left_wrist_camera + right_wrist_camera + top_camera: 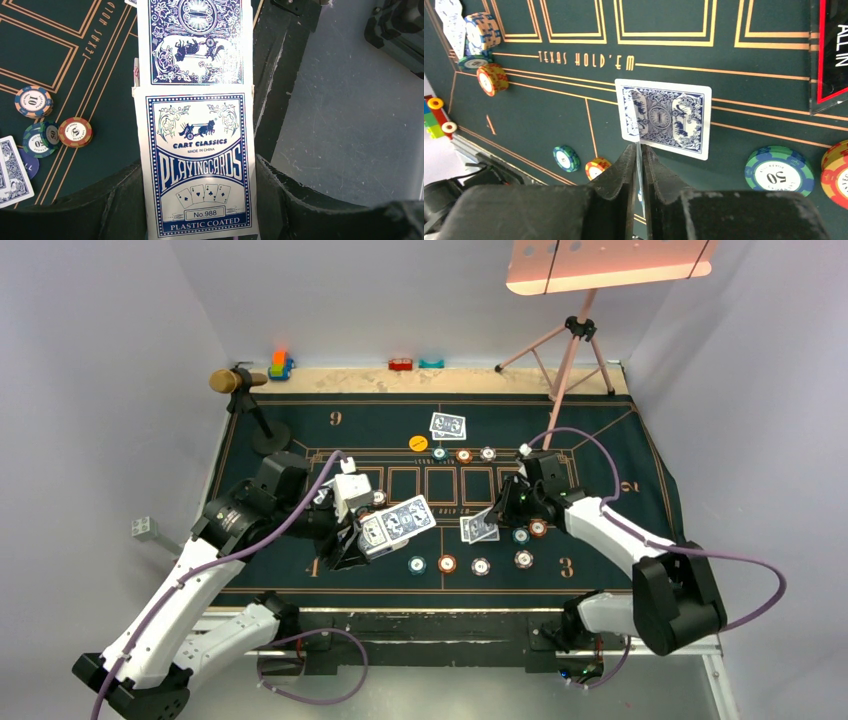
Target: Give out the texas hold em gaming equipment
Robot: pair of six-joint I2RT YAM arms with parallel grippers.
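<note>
- Blue-backed card [633, 120]: pinched edge-on, right gripper [639, 150] closed on it.
- Second card [674, 120]: flat on green mat [549, 115], just ahead of those fingertips, long axis crosswise.
- Card box [197, 150]: clamped in left gripper [197, 190], farther off.

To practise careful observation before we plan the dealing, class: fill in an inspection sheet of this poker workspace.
Surface: dark green gold-lined mat covering the table's middle.
Job's things: card box in the left gripper; one card in the right gripper, a second card flat beneath it; two cards and a yellow disc at the far side; chips in small groups.
Clutter: toys along the far edge; microphone far left.
Grippers: left fingers shut on the box; right fingers pinch the card on edge.
Cables: purple cables along both arms.
Surroundings: plain walls; pink panel on a tripod.
</note>
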